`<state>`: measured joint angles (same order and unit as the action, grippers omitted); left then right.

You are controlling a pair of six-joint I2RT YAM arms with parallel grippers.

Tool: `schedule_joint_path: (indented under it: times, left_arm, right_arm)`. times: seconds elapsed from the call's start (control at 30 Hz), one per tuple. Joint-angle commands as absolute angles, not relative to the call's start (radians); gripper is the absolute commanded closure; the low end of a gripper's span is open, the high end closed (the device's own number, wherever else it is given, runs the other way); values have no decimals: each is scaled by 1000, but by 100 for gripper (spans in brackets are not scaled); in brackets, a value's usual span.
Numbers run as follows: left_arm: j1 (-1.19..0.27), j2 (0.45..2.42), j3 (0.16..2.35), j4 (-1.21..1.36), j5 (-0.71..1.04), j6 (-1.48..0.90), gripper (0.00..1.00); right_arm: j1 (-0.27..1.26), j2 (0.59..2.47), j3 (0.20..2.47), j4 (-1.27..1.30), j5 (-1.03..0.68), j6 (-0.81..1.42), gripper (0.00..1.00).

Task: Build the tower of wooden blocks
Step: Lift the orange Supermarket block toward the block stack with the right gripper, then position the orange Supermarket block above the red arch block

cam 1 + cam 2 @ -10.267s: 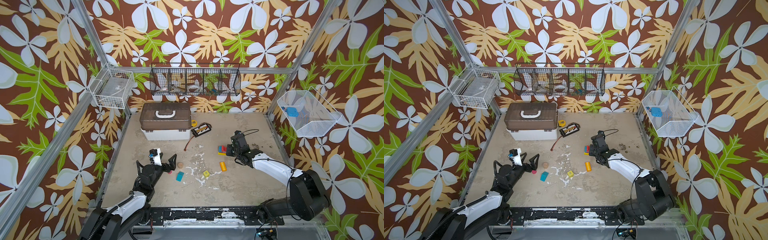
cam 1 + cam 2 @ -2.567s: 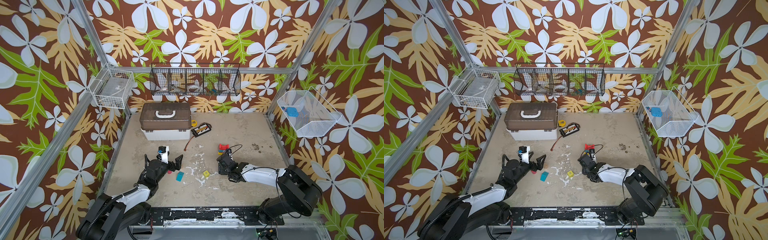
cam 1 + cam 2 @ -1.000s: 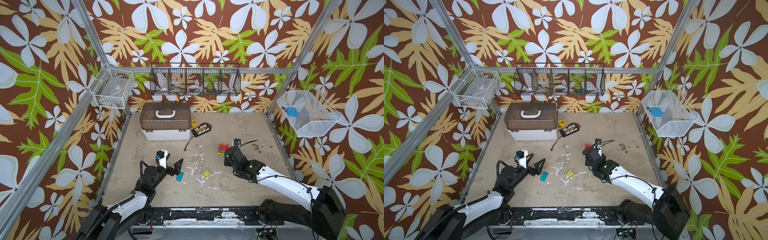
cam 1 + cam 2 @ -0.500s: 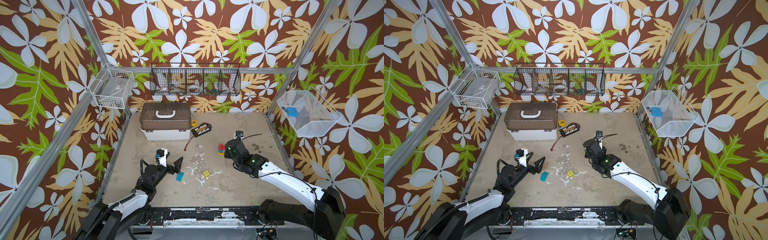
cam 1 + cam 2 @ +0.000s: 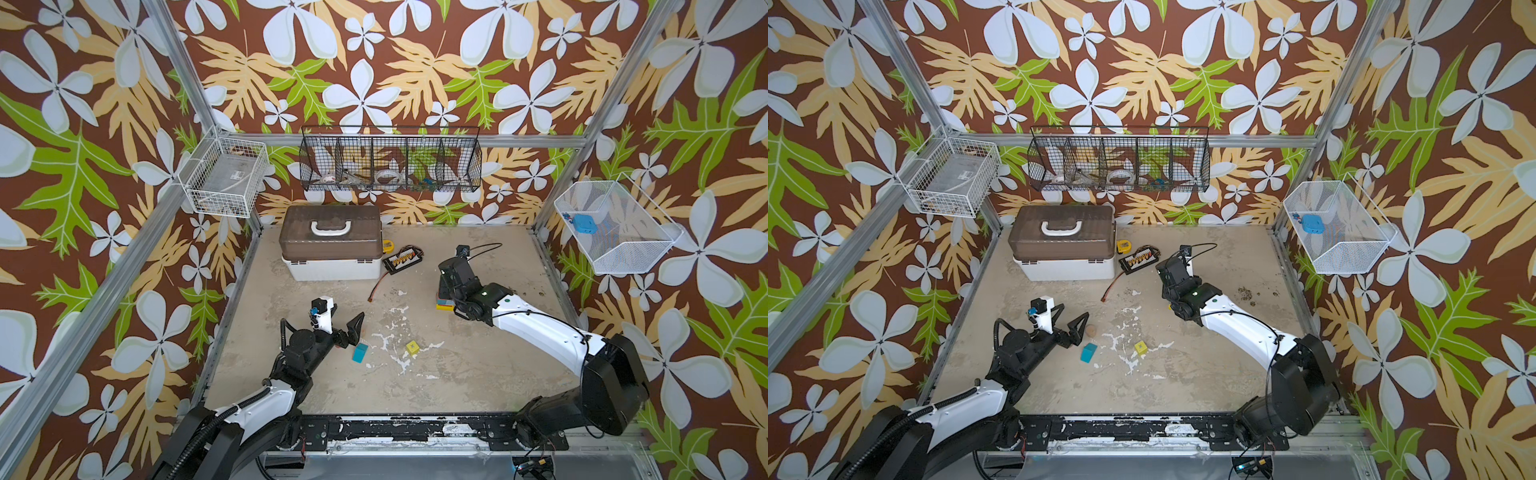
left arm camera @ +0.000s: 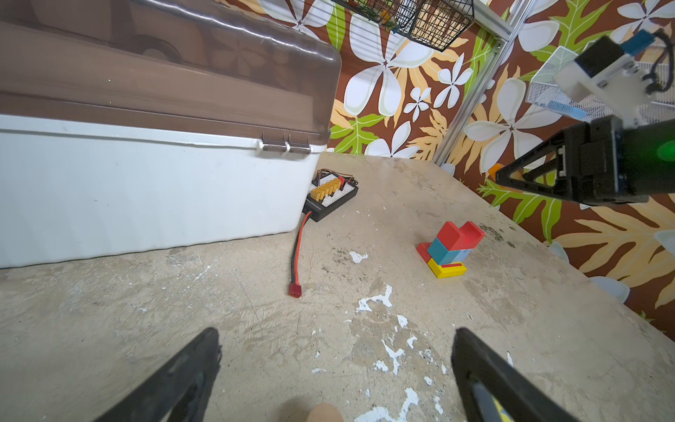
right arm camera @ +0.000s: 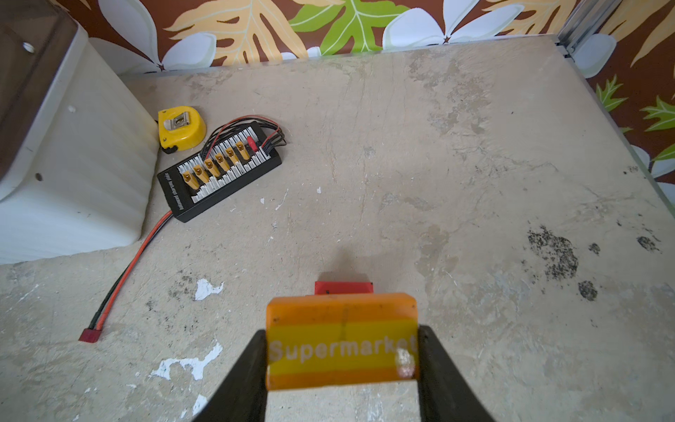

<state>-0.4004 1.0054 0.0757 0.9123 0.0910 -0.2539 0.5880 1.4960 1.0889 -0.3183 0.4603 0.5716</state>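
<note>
The tower (image 6: 448, 252) is a short stack right of centre: yellow flat base (image 5: 444, 308), a red piece, a blue block and a red arch on top. My right gripper (image 7: 342, 332) hangs just above it, shut on an orange block (image 7: 341, 310) with a yellow "Supermarket" band; the red top (image 7: 343, 286) shows just beyond that block. My left gripper (image 5: 1071, 313) stands open and empty low over the floor at the left. A tan cylinder (image 5: 1090, 331) lies by its fingertips. A teal block (image 5: 360, 353) and a yellow cube (image 5: 412, 347) lie loose nearby.
A white case with a brown lid (image 5: 331, 249) stands at the back left. Beside it are a black connector board (image 5: 403, 259) with a red wire (image 6: 295, 252) and a yellow tape measure (image 7: 181, 126). Wire baskets (image 5: 390, 164) hang on the walls.
My right gripper has carried the orange block up and back, over the tower. The left arm has barely moved and stays open.
</note>
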Motion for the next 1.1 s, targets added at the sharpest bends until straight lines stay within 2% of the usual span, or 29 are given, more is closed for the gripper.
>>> schedule_joint_path:
  times: [0.0,0.53,1.07]
  left_arm:
    - [-402,1006,83,928,80,-250,0]
    - [-401,1008,84,924,75,-250,0]
    - [-401,1008,86,922,75,-251,0]
  right_arm:
    - [559,1529,1108,-336,401,547,62]
    - [537,1655,1149,-350,350,532,59]
    - [537,1661,1122,-346,344,547,59]
